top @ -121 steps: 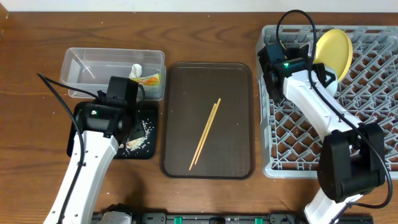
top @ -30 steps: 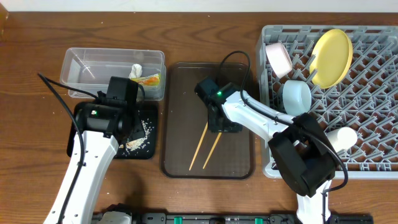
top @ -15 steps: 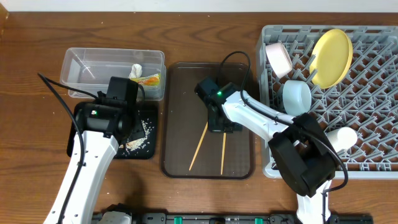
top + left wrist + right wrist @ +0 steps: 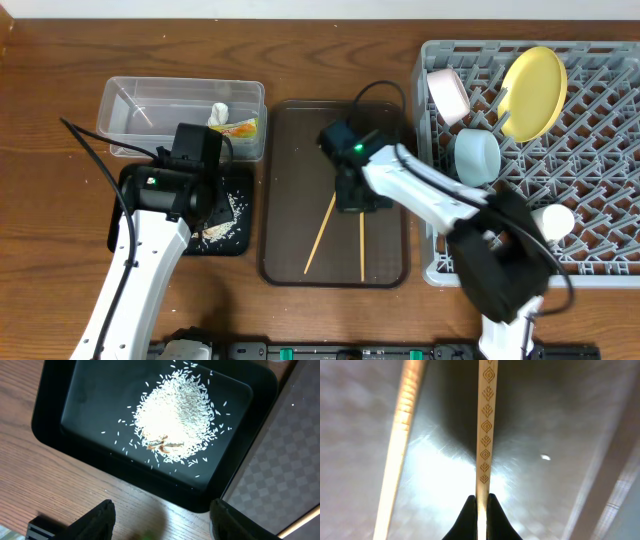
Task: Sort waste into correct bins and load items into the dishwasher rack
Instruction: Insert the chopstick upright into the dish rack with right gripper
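Note:
Two wooden chopsticks lie on the brown tray (image 4: 290, 150). My right gripper (image 4: 357, 203) is shut on one chopstick (image 4: 361, 245), which now points straight down the tray; the wrist view shows its patterned shaft (image 4: 485, 435) pinched between my fingertips (image 4: 481, 510). The other chopstick (image 4: 320, 232) lies slanted beside it, also in the right wrist view (image 4: 400, 445). My left gripper (image 4: 160, 520) is open and empty above the wood, at the near edge of the black tray (image 4: 55, 425) holding rice (image 4: 175, 415).
A clear plastic bin (image 4: 130, 120) with scraps stands at the back left. The grey dishwasher rack (image 4: 600, 230) on the right holds a yellow plate (image 4: 535, 80), a pink cup (image 4: 448, 93), a pale blue bowl (image 4: 477, 155) and a white cup (image 4: 553, 220).
My right arm came from the rack to the brown tray, closed on one chopstick and turned it from slanted to straight. The left arm has not moved.

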You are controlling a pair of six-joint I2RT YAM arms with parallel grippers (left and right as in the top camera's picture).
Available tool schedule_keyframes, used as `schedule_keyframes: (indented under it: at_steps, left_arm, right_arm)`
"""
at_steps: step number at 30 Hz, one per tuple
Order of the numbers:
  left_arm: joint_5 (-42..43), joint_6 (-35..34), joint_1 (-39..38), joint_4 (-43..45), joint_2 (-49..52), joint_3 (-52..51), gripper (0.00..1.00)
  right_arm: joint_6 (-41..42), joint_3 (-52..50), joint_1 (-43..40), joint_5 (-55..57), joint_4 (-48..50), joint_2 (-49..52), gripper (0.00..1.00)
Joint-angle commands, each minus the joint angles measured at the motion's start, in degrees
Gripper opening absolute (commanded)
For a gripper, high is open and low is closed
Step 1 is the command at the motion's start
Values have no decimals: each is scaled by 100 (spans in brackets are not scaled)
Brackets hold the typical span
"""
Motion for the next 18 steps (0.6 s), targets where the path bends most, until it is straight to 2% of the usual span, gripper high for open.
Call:
schedule_keyframes:
  at_steps: [1,10,18]
  left_arm:
    - [-63,-76,24,-13,33,-17,64]
    - [-63,-76,24,-13,33,-17,64]
    - [-63,-76,24,-13,33,-17,64]
  right_arm:
    - [-739,24,-400,-24,-39,-933,1]
    - [-1923,24,-1530,-46,-699,-2415,1]
    - [-2723,-44,-2369,-44,-1303,-2376,1]
